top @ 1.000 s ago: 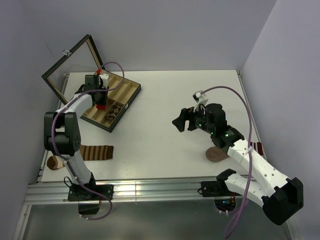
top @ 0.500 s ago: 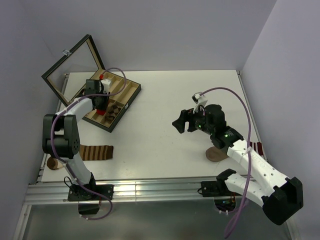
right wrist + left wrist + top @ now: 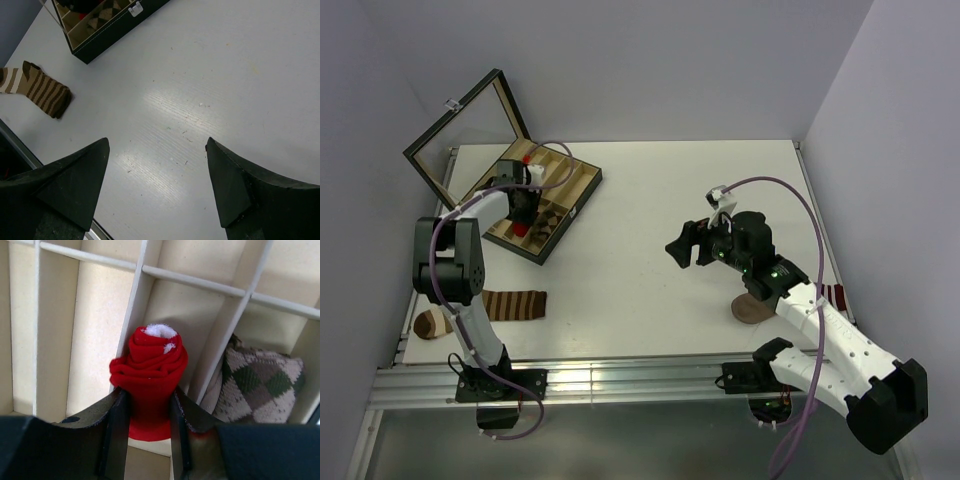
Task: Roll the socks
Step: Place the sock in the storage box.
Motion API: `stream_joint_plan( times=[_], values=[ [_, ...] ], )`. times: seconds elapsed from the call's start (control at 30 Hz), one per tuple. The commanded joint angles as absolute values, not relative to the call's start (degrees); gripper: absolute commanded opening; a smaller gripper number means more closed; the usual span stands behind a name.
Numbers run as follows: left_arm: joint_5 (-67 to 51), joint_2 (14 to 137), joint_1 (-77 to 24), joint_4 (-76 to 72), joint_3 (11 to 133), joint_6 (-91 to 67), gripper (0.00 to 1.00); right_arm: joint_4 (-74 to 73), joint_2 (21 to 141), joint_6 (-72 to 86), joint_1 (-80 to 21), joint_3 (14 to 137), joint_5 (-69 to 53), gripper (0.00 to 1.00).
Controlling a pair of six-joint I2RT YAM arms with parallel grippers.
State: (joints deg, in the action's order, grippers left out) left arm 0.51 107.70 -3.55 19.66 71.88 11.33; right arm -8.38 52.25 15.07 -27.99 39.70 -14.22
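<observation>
The red sock (image 3: 150,365) is rolled into a tight bundle with white showing at its top. My left gripper (image 3: 146,410) is shut on it, over a compartment of the divided wooden box (image 3: 570,185). In the top view the red roll (image 3: 523,229) shows below the left gripper (image 3: 523,203). The argyle sock (image 3: 260,385) lies rolled in the compartment to the right; it also shows in the top view (image 3: 550,215). My right gripper (image 3: 682,245) is open and empty above the bare table middle, as the right wrist view (image 3: 157,150) shows.
The box lid (image 3: 460,125) stands open at the back left. A brown-and-cream striped sock (image 3: 510,304) lies near the front left edge, also in the right wrist view (image 3: 40,90). A plain tan-brown sock (image 3: 752,309) lies under my right arm. Another striped piece (image 3: 834,294) is at the right edge.
My left gripper has moved with the red roll toward the front part of the box and lower. The right arm has barely moved.
</observation>
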Motion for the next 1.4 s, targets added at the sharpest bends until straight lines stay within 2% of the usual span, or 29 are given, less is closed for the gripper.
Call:
stream_joint_plan(
  times=[0.0, 0.03, 0.13, 0.17, 0.27, 0.47, 0.73, 0.97, 1.17, 1.37],
  values=[
    [-0.26, 112.41, -3.69, 24.52, 74.88, 11.6, 0.0, -5.89, 50.8, 13.8, -28.3, 38.85, -13.62, 0.85],
    [-0.26, 113.46, -3.69, 24.87, 75.4, 11.43, 0.0, -5.8, 50.89, 13.71, -28.3, 38.76, -13.62, 0.85],
    [-0.26, 113.12, -3.69, 24.87, 75.76, 11.34, 0.13, -5.8, 50.98, 13.71, -28.3, 38.76, -13.45, 0.85],
    [-0.26, 112.77, -3.69, 24.61, 75.24, 11.42, 0.23, -5.8, 50.98, 13.62, -28.39, 38.76, -13.45, 0.85],
    [-0.26, 111.36, -3.69, 24.34, 75.06, 11.69, 0.4, -5.71, 51.24, 13.54, -28.3, 38.85, -13.54, 0.85],
    [-0.7, 110.39, -3.69, 26.54, 78.04, 11.6, 0.52, -6.59, 51.5, 13.27, -28.39, 39.64, -13.62, 0.85],
    [-3.07, 110.04, -3.69, 30.06, 83.05, 10.64, 0.55, -7.73, 52.56, 12.92, -28.39, 40.6, -14.06, 0.84],
    [-2.28, 109.42, -3.69, 30.68, 82.71, 9.41, 0.57, -7.82, 52.91, 12.92, -28.39, 40.96, -14.33, 0.83],
    [-4.39, 106.09, -3.69, 26.11, 81.04, 6.69, 0.51, -8.44, 53.09, 12.83, -28.39, 41.22, -14.68, 0.82],
    [-6.5, 107.13, -3.6, 23.64, 82.0, 5.36, 0.51, -9.49, 54.05, 12.48, -28.3, 42.19, -15.12, 0.8]
  ],
)
